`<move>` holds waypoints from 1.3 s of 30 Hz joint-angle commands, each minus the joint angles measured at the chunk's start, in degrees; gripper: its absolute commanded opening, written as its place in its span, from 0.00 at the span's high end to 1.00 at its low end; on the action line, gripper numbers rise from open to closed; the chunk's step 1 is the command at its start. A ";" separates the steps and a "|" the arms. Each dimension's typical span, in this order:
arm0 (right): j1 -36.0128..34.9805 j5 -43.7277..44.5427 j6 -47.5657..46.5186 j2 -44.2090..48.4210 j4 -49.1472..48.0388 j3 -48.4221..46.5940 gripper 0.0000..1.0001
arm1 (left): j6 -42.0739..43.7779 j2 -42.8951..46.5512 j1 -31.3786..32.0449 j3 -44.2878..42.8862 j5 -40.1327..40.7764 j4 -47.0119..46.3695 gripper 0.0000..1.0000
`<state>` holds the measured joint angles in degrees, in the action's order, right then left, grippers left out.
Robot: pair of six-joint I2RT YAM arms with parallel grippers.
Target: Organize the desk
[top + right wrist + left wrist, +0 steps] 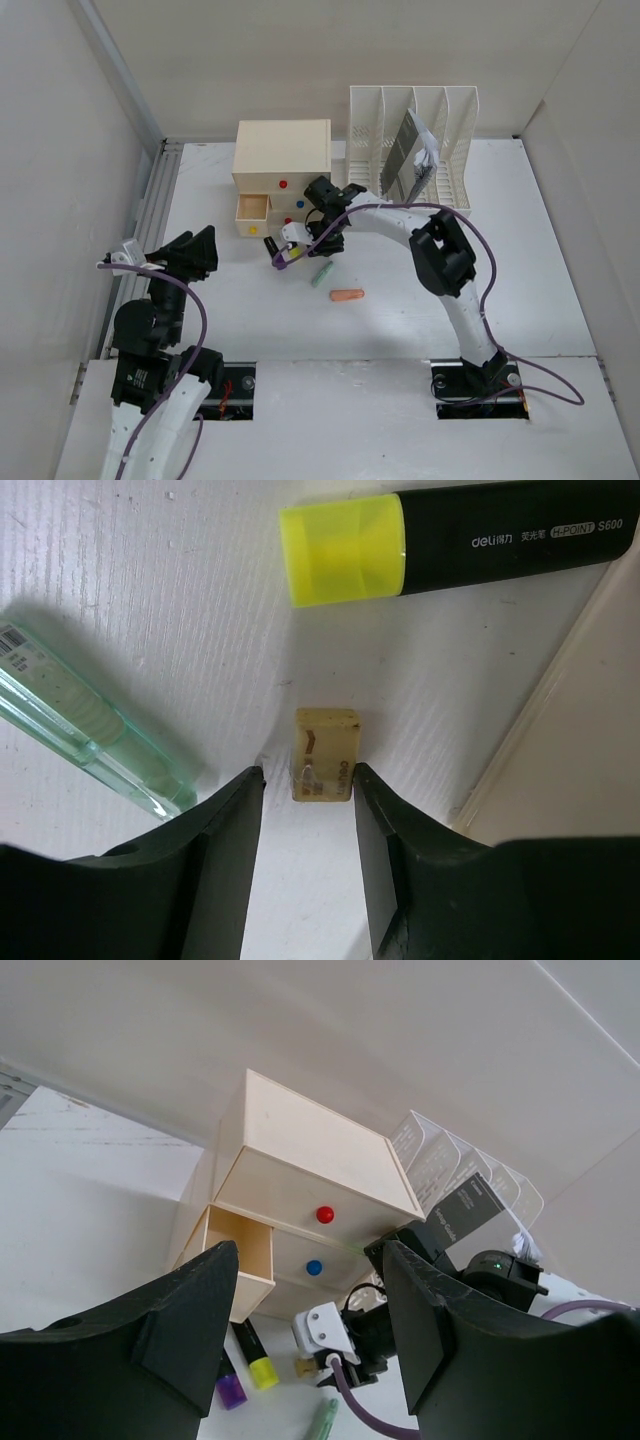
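Looking first at the desk (420, 310), we are seeing it spread white and wide under both arms, from their bases to the far wall. We are judging the tidying as only partly done. A dark booklet (405, 155) is standing in the rack (455, 115) at the far right, but several small things are lying loose in the middle.

An eraser (323, 755) is lying flat on the desk. The right gripper (308, 775) is hanging over it with its jaws open, one finger on each side. One finger seems to be touching the eraser and the other is leaving a gap, so it is not gripping yet.

A yellow highlighter (450, 540) is lying near the eraser, and a green pen (90, 730) is lying on its other side. A purple marker (231, 1390) is resting beside the highlighter, and an orange piece (347, 295) is lying nearer the arms.

Behind them the box (282, 150) is showing one drawer (252, 208) pulled open. We can see that nothing is inside. We are guessing the small things are meant for it.

The left gripper (310, 1260) is hovering at the left, open and empty, facing the box.

The highlighter, the pen and the box front are crowding the right fingers, so they are risking a nudge.
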<state>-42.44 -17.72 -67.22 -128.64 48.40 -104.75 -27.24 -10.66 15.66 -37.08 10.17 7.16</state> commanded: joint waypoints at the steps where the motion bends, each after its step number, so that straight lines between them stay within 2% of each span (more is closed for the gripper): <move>1: 0.25 -2.24 0.51 -2.05 2.31 -2.91 0.53 | 0.09 0.64 -0.10 -0.01 0.28 -2.24 0.43; 5: -0.27 -2.76 1.03 -2.67 3.45 -4.23 0.53 | 0.09 1.16 -0.10 -0.01 0.28 -2.24 0.43; 8: -0.28 -2.76 1.74 -3.98 4.50 -5.37 0.58 | 0.09 1.16 -0.10 -0.01 0.28 -2.24 0.43; 9: -0.28 -2.76 1.74 -4.51 4.51 -5.38 0.60 | 0.09 1.16 -0.10 -0.01 0.28 -2.24 0.43; 10: -0.28 -2.76 2.44 -4.52 5.03 -5.99 0.69 | 0.09 1.16 -0.10 -0.01 0.28 -2.24 0.43; 13: -0.28 -3.29 2.97 -4.52 5.56 -5.99 0.84 | 0.09 1.16 -0.10 -0.01 0.28 -2.24 0.43; 18: -0.80 -4.52 4.64 -3.12 4.69 -5.47 0.94 | 0.09 1.16 -0.10 -0.01 0.28 -2.24 0.43; 23: -1.86 -4.52 10.87 6.18 -5.76 -2.83 0.94 | 0.09 1.16 -0.10 -0.01 0.28 -2.24 0.43; 29: -3.71 -2.07 22.20 9.54 -16.03 -8.71 0.94 | 0.09 1.16 -0.10 -0.01 0.81 -2.24 0.43; 32: -4.93 -1.53 24.59 11.04 -21.57 -8.72 0.94 | 0.09 1.16 -0.10 -0.01 0.81 -2.24 0.43; 36: -5.99 -4.16 28.10 9.64 -21.25 -15.02 0.94 | 0.09 1.16 -0.10 -0.01 0.81 -2.24 0.43; 39: -6.52 -4.70 28.99 8.15 -21.85 -16.36 0.94 | 0.09 1.16 -0.10 -0.01 0.81 -2.24 0.43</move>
<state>-48.05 -20.40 -41.91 -119.72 30.24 -118.43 -27.24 -10.20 15.66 -37.08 10.68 7.14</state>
